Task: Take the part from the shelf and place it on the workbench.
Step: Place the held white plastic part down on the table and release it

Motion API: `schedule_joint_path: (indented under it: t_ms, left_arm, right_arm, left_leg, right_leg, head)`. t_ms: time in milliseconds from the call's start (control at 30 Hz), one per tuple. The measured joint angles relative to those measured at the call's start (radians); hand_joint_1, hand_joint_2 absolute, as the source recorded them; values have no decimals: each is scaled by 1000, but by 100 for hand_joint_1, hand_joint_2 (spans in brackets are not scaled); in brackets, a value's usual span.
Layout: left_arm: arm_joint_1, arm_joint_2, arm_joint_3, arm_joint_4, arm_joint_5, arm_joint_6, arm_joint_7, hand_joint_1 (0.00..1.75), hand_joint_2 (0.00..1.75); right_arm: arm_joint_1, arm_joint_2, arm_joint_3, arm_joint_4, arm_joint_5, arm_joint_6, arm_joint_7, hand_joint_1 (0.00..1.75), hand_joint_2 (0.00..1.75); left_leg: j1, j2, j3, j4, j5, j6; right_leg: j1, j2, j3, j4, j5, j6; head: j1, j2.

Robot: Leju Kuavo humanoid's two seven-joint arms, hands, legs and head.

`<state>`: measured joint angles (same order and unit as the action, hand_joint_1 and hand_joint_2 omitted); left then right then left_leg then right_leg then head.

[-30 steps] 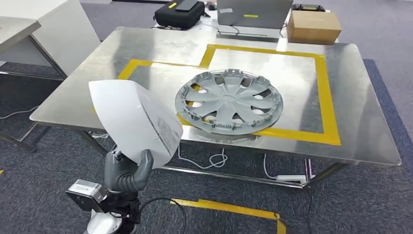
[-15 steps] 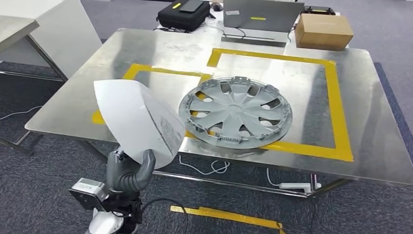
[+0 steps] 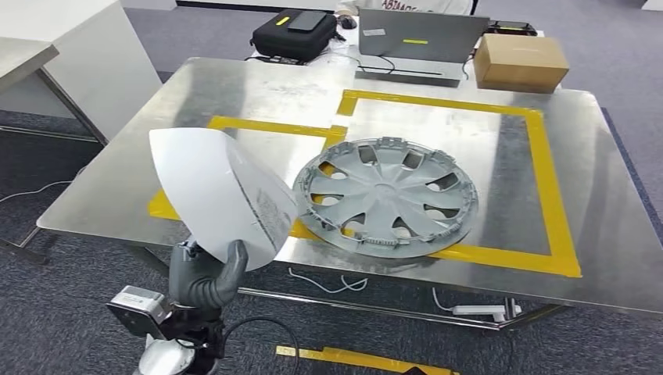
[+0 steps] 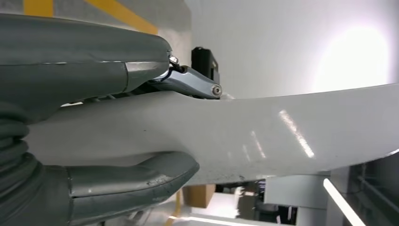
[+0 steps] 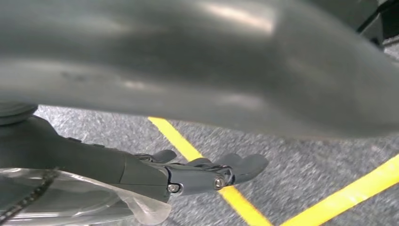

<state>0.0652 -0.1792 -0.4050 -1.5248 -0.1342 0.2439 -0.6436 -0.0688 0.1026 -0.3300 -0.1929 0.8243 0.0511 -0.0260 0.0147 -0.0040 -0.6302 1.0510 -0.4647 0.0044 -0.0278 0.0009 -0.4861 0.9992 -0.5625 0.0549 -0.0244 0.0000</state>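
The left hand grips the lower edge of the white part, thumb on one face and dark fingers on the other; the left wrist view shows the thumb and fingers pressed against opposite sides of the part. The part is a thin, curved white panel held upright in front of the near left edge of the workbench, not resting on it. Its long axis runs from the gripped bottom corner up and to the left, with the rounded tip uppermost; the face carrying a printed label is turned toward the right. On the metal workbench a grey wheel cover lies flat, overlapping the near side of a rectangle of yellow tape, just beside the held part. Beyond the far edge stand a black case, a laptop and a cardboard box. The right hand hangs above grey carpet with yellow floor lines, fingers extended close together, holding nothing.
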Motion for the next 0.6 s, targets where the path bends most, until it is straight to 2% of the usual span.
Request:
schedule_joint_path:
  t_ms: [67,100,200,233,267,300,367,400,433,500,533,567,600]
  left_arm:
    - [-1,-2,0,0,0,0,0,175,175]
    - [-2,-3,0,0,0,0,0,175,175]
    - [-3,-4,0,0,0,0,-1,175,175]
    - [-3,-4,0,0,0,-2,-1,175,175]
    - [-4,-4,0,0,-1,-3,-3,175,175]
    - [-8,-4,0,0,-5,-4,-7,175,175]
    - [-28,-4,-1,1,-31,-4,-18,175,175]
    - [-44,-2,-3,1,-54,-4,-23,175,175]
    - [-65,0,-5,2,-83,-4,-26,175,175]
    - [-112,6,-16,7,-152,-10,-27,175,175]
    - [-141,12,-25,10,-195,-15,-23,175,175]
    - [-175,18,-37,16,-243,-20,-17,175,175]
    - [-215,25,-52,25,-301,-22,-9,175,175]
  right_arm:
    - [-1,0,0,0,0,0,0,0,0]
    - [-2,0,0,-1,0,0,0,0,0]
    - [-2,0,0,-1,0,0,0,0,0]
    - [0,0,0,-1,1,1,0,0,0]
    - [1,0,0,-1,3,2,0,0,0]
    - [2,0,0,-1,7,3,1,0,0]
    - [-2,0,0,-1,18,8,3,0,0]
    - [-7,0,0,-1,25,12,6,0,0]
    - [-12,0,1,-1,34,17,11,0,0]
    - [-19,1,3,-1,52,29,21,0,0]
    - [-22,3,5,-1,62,37,28,0,0]
    - [-25,5,7,-1,72,45,33,0,0]
    - [-31,7,10,-1,83,53,38,0,0]
  left_leg:
    - [0,0,13,-6,0,14]
    - [0,0,19,-8,-1,20]
    - [-4,0,27,-9,-7,32]
    - [-6,-1,29,-9,-10,35]
    - [-8,-3,33,-9,-13,36]
    - [-10,-5,39,-9,-17,37]
    - [-13,-7,50,-9,-25,34]
    - [-14,-7,53,-9,-29,31]
    - [-15,-8,54,-10,-31,25]
    - [-16,-8,55,-4,-26,12]
    - [-16,-8,57,1,-27,5]
    - [-16,-7,55,15,-34,-1]
    - [-15,-6,46,39,-55,-6]
  right_leg:
    - [-2,-1,-4,23,-8,8]
    - [-2,-1,-26,62,-21,9]
    - [1,-1,-149,246,-88,9]
    - [1,-1,-181,279,-100,8]
    - [3,-1,-198,280,-92,5]
    - [5,-1,-197,245,-59,-1]
    - [13,-2,-165,122,32,-17]
    - [17,-2,-150,72,52,-24]
    - [21,-2,-138,42,61,-30]
    - [23,-2,-132,25,64,-39]
    - [22,-3,-123,20,78,-44]
    - [19,-4,-118,16,86,-48]
    - [17,-5,-110,14,91,-51]
  head:
    - [2,0]
    - [4,0]
    - [7,0]
    - [7,0]
    - [7,0]
    - [8,0]
    - [7,0]
    - [8,0]
    - [7,0]
    - [7,0]
    - [7,0]
    - [6,0]
    - [4,0]
